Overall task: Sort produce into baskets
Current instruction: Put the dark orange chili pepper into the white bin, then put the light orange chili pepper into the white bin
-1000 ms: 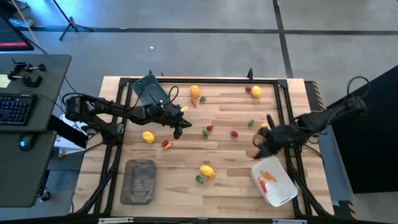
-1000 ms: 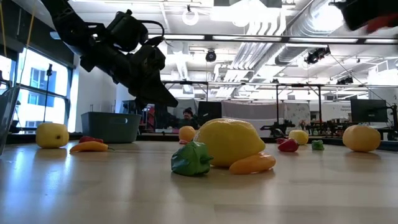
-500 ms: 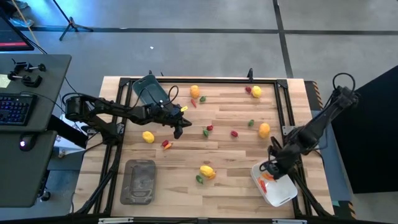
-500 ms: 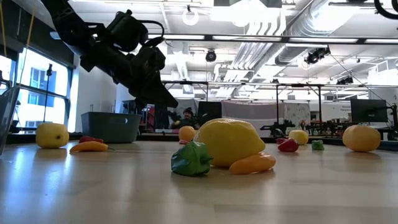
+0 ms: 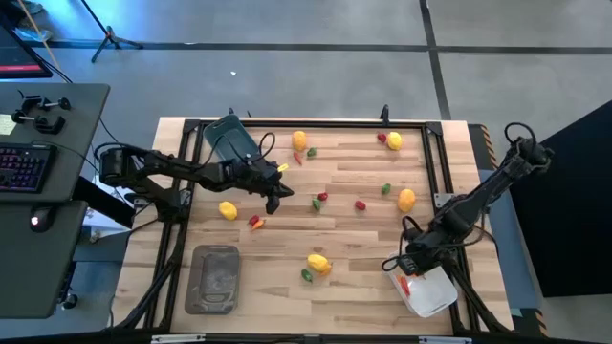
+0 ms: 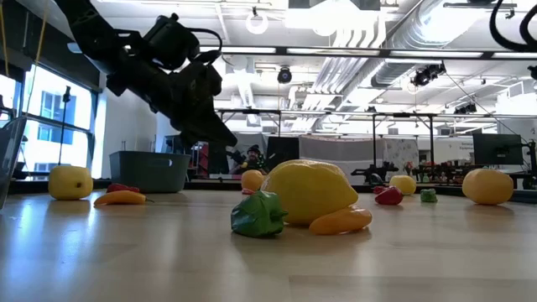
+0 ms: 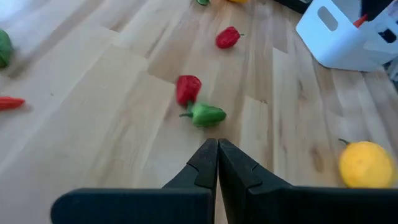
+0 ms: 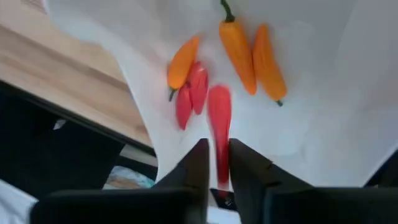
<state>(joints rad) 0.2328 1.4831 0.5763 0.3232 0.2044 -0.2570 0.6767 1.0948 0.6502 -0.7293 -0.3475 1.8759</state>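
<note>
White tub at the bench's near right sits under the right claw for dropping. Right wrist: fingers slightly parted, red chilli between them, over sorted chillies. Left claw shut, empty, above loose peppers.

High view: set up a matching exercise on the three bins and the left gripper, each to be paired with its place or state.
Things:
1. white tub
2. grey tray
3. blue-grey tub
4. left gripper

Places or states:
A. at the near left corner of the table
B. shut, above bare wood left of the middle
C. holds orange and red peppers, near right corner
D. at the far side, on the left half

Pairs: 1-C, 2-A, 3-D, 4-B
</note>
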